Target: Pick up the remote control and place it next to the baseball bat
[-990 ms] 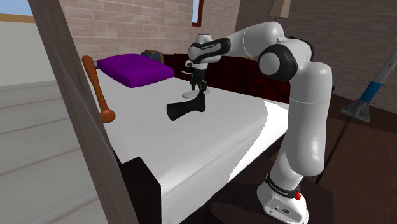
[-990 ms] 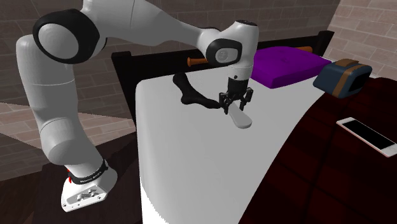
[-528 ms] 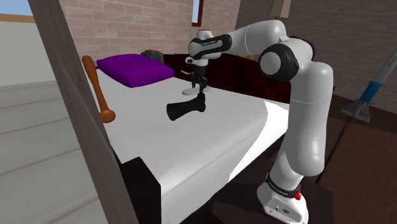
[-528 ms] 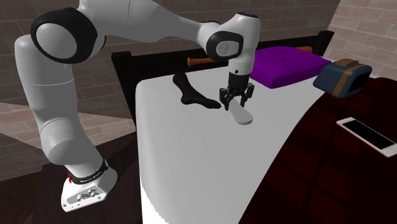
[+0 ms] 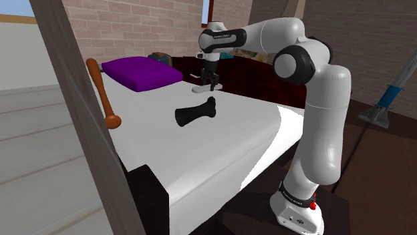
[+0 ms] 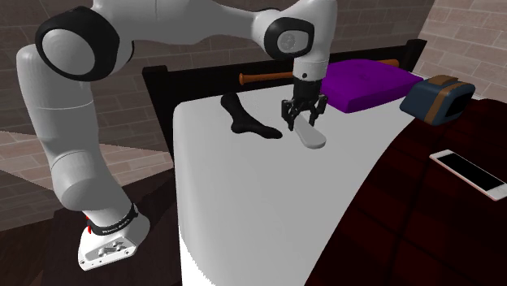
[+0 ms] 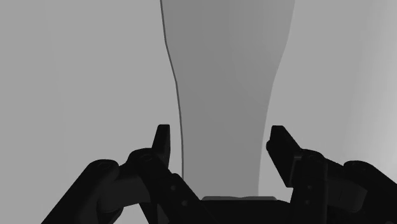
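Carrying everything here on a bed (image 6: 244,211), sheeted in white and draped with a dark red blanket (image 6: 406,219) toward the second exterior view's right. Bearing a black sock (image 6: 242,123) flat on the white sheet, well apart from a purple pillow (image 6: 366,81). Holding a brown baseball bat (image 5: 103,97) along the edge beside that pillow. Supporting, on the blanket, a blue and brown bag (image 6: 439,97) and a white phone (image 6: 470,173).
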